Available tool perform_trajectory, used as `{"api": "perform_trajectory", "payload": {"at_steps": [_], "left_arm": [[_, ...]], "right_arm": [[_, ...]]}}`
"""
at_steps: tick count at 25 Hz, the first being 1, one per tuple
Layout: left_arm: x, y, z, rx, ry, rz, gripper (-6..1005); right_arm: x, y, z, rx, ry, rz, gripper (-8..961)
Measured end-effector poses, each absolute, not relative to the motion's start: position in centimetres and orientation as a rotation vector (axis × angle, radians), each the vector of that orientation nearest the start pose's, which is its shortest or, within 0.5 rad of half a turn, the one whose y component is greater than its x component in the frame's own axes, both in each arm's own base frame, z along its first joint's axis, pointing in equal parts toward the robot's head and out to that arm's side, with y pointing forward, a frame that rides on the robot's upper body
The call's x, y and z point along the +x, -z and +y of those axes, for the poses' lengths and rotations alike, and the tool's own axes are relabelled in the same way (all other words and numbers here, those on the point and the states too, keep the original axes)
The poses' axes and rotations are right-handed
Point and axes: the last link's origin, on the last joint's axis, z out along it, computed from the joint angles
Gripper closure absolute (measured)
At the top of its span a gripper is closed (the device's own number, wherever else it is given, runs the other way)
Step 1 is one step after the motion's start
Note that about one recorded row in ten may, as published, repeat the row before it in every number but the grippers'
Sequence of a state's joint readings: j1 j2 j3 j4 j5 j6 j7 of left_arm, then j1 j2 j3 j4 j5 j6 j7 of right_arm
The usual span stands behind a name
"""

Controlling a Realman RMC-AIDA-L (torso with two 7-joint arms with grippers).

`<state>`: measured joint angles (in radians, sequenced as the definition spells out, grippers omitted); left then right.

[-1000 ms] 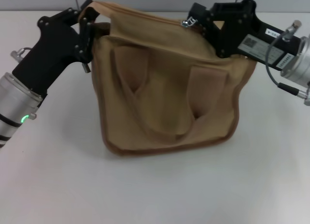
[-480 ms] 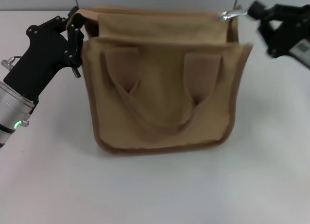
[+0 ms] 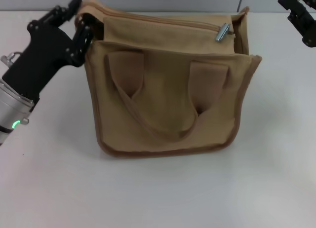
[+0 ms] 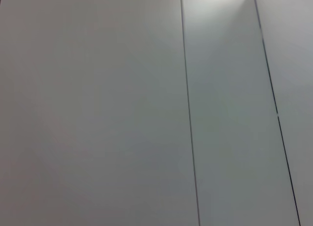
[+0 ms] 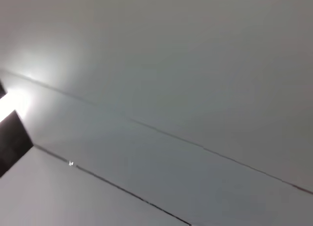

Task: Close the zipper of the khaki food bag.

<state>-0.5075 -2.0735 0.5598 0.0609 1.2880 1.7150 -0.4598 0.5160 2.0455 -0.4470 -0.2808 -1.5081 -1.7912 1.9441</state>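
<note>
While its wrist runs off the table's left edge, the left gripper (image 3: 81, 21) is opening at the far-left top corner of the khaki food bag (image 3: 168, 97), fingertips partly buried in canvas. The bag stands near the table's far edge, the zipper (image 3: 163, 21) drawn across, its pull tab (image 3: 222, 32) at the right end. At the far-right corner the right gripper (image 3: 299, 13) is cut off; it is empty, but I cannot tell whether it is opening or closing.

right gripper (image 3: 300, 16) off pull tab (image 3: 222, 32), withdrawn | zipper (image 3: 163, 22) seemingly closed
</note>
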Motion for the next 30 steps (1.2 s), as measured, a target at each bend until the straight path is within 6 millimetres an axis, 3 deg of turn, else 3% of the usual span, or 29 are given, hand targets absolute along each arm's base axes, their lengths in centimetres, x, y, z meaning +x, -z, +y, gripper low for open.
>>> {"api": "perform_trajectory", "payload": {"at_steps": [7, 10, 15, 18, 23, 30], "left_arm": [[-24.4, -2.1, 32.8, -1.726, 1.323, -0.169, 597], [-24.4, -2.8, 33.3, -1.657, 1.371, -0.217, 527], [-23.8, -4.9, 33.8, -1.611, 1.597, -0.336, 292], [-23.3, -5.3, 33.6, -1.634, 1.662, -0.332, 278], [-21.5, -5.5, 32.7, -1.808, 1.800, -0.264, 265], [-18.7, -3.3, 31.0, -2.299, 1.783, -0.114, 275]], "right_arm": [[24.7, -3.4, 31.3, -2.088, -1.862, 1.329, 411], [24.6, -3.3, 31.3, -2.096, -1.857, 1.304, 372], [24.6, -3.1, 31.1, -2.115, -1.829, 1.207, 307], [24.6, -3.0, 31.0, -2.120, -1.815, 1.162, 281], [24.5, -2.7, 30.9, -2.134, -1.772, 1.028, 282], [24.6, -2.4, 29.7, -2.128, -1.718, 0.728, 282]]}}
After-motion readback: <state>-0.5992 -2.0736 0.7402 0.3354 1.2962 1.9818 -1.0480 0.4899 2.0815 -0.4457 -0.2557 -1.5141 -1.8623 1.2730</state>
